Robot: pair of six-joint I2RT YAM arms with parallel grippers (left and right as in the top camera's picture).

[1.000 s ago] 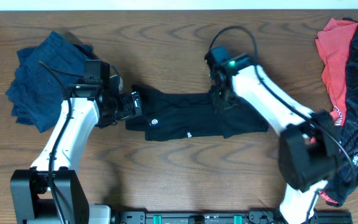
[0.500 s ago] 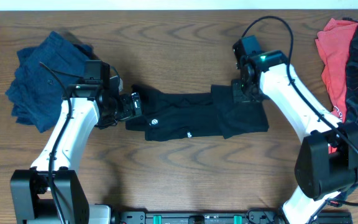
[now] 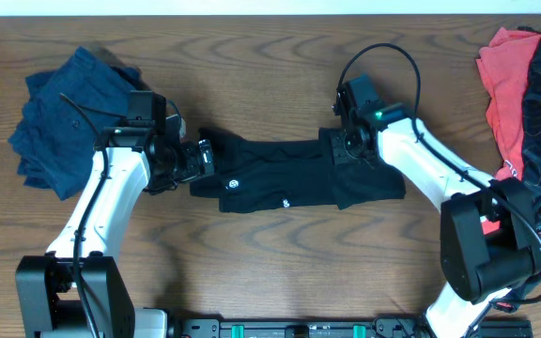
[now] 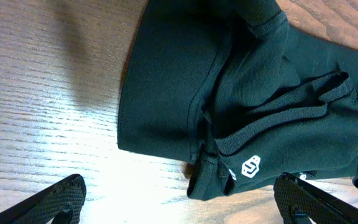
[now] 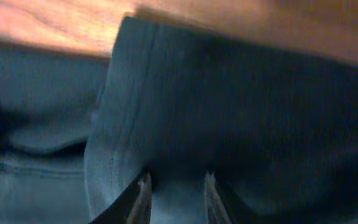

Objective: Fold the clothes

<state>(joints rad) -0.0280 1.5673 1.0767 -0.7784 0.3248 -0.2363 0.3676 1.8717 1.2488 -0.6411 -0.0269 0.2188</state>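
**Getting a clean hold on the shirt's edge**

The black shirt (image 3: 280, 174) is lying mid-table (image 3: 280, 272) as a long, rumpled strip, logos facing up. The left pincer (image 3: 205, 156) is hovering at its left end with jaws spread wide, gripping nothing. The right pincer (image 3: 341, 148) is moving just above a doubled edge at the strip's upper right. Its tips are sitting close together over cloth, but I cannot tell whether it is actually pinching.

A grip seems to be in the making. It is worth catching every layer of that edge before lifting, and bringing the left pincer onto the hem so both ends are rising level. The navy garment (image 3: 64, 113) and red garment (image 3: 501, 84) are waiting at the sides.
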